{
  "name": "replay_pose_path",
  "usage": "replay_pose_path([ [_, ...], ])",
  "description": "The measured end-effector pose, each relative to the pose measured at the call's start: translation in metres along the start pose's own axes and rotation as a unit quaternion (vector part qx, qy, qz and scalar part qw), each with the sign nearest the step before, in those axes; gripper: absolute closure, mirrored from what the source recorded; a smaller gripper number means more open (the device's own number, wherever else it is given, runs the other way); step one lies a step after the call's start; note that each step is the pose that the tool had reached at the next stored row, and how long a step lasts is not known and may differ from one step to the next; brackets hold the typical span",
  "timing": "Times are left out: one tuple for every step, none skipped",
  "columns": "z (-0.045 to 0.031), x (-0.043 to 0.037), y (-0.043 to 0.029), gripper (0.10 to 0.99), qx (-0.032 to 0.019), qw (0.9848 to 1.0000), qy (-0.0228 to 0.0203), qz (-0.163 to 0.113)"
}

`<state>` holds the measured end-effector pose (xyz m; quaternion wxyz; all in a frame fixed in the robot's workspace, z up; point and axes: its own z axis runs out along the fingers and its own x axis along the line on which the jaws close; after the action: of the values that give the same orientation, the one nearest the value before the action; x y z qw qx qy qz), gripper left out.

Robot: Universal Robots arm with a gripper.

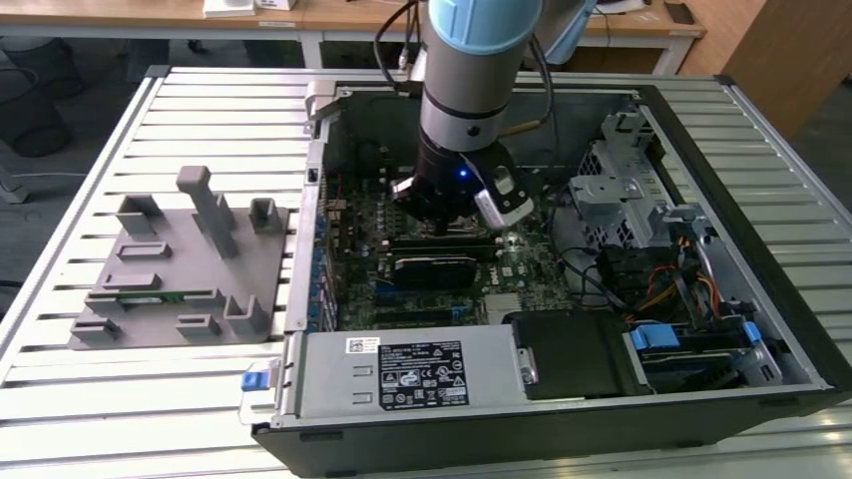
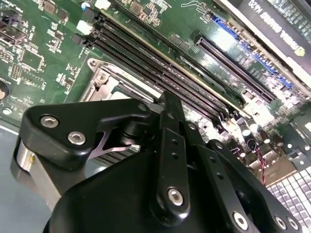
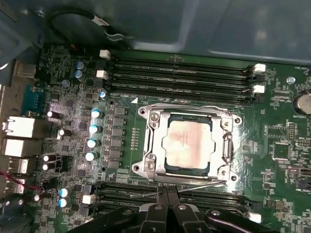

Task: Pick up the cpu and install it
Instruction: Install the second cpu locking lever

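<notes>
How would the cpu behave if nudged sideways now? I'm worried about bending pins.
The cpu lies flat in the socket frame in the first wrist view, so it would probably resist sliding. It looks like a stiff, thin metal-topped plate, unlikely to flex or roll. Its smooth top may be slippery. The gripper sits beside it.

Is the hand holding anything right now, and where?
Nothing: the cpu sits in the socket, apart from the hand, whose fingers are together.

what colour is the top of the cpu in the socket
Silvery-tan metal; the cpu shows best in the first wrist view.
</notes>
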<state>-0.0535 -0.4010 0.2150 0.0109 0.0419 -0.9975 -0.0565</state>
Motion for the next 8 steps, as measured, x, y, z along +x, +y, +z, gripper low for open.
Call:
replay_pose_path([
  [0.0010,0.0003,-0.0001,0.980,-0.0006,1.0000,0.0000,0.000],
  [0.0019,0.0007,-0.0002,0.980,-0.0015,1.0000,-0.0001,0.000],
  [0.0025,0.0010,-0.0004,0.980,-0.0033,1.0000,-0.0002,0.000],
  [0.0029,0.0012,-0.0008,0.980,-0.0074,1.0000,-0.0006,0.000],
  [0.0029,0.0016,-0.0016,0.980,-0.0136,0.9999,-0.0011,0.000],
  [0.0029,0.0019,-0.0025,0.980,-0.0212,0.9998,-0.0017,-0.001],
  [0.0029,0.0022,-0.0035,0.980,-0.0272,0.9996,-0.0022,-0.001],
  [0.0031,0.0027,-0.0051,0.980,-0.0307,0.9995,-0.0026,-0.001],
])
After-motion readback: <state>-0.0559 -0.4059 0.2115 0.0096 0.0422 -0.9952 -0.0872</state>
